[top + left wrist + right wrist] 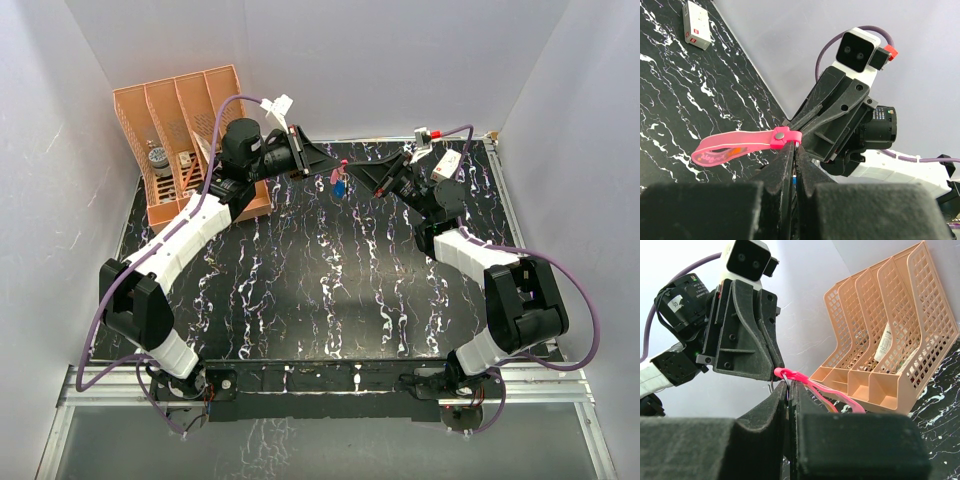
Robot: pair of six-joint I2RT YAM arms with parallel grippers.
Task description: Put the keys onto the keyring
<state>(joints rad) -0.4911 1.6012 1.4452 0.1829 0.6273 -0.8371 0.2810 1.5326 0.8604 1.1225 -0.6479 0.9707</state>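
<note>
Item: keyring [730, 149], pink strap loop, held aloft

Description: flat, translucent pink strap doubled into a long narrow loop. Glossy and rubbery in look, with an orange tint inside the fold. Closed at one end by a small round rivet, with a thin metal ring showing at that end in the right wrist view.

Location: suspended above the table [300, 290], just right of the rack [190, 130]. Small blue key [340, 188] dangling beneath the strap.

Left gripper [794, 150]: matte black fingers pressed fully together, nipping the riveted end.

Right gripper [789, 386]: fingers nearly closed, with a slight gap, tips at the same end. Apparently on the metal ring, though the contact is hidden behind the pads.

Rack: peach-orange plastic mesh, four slanted compartments.

Table: black, with white marble veining.
</note>
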